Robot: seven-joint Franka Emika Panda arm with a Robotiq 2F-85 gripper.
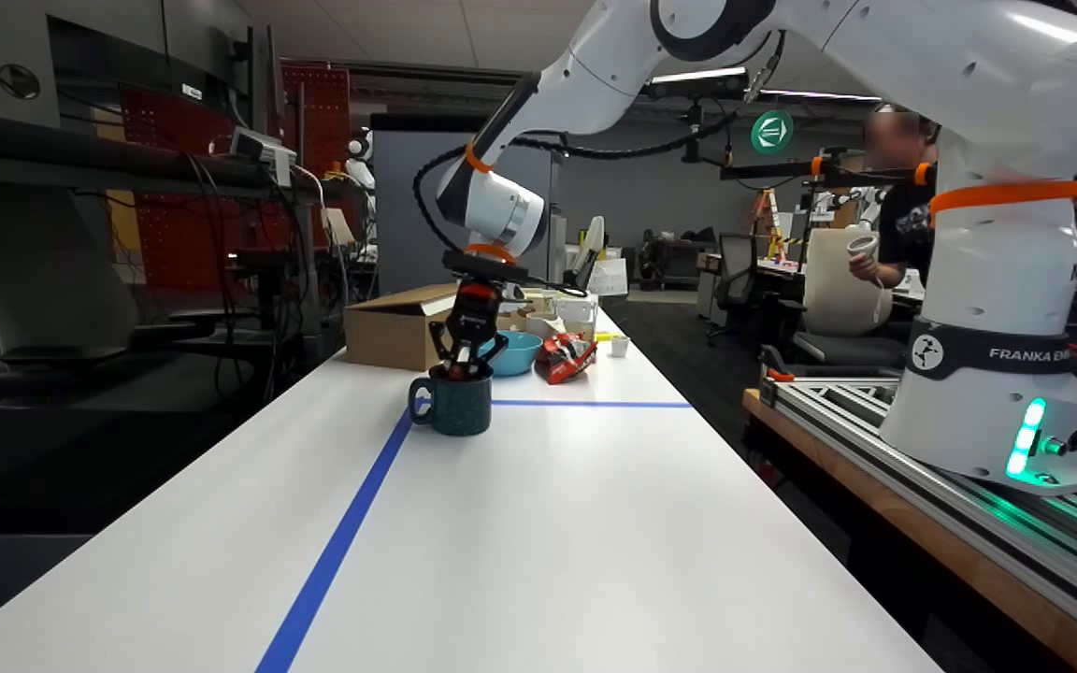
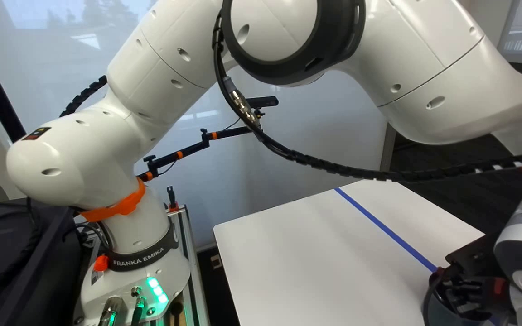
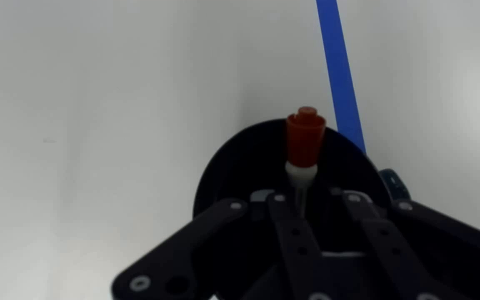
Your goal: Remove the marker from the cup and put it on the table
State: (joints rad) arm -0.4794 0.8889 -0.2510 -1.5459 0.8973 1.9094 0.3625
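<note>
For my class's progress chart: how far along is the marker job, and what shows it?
Looks done: the gripper is positioned at the cup.
In hand, apparently: gripping the marker. In the wrist view the fingers stand apart, with part of the marker visible between them.
Left: lifting it clear and laying it on the table; the marker's lower end is lost in the cup's dark interior.

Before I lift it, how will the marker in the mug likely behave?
The marker looks straight, so it is probably stiff. Its slim shape suggests little weight. The round red end hints it could roll once laid down.
</note>
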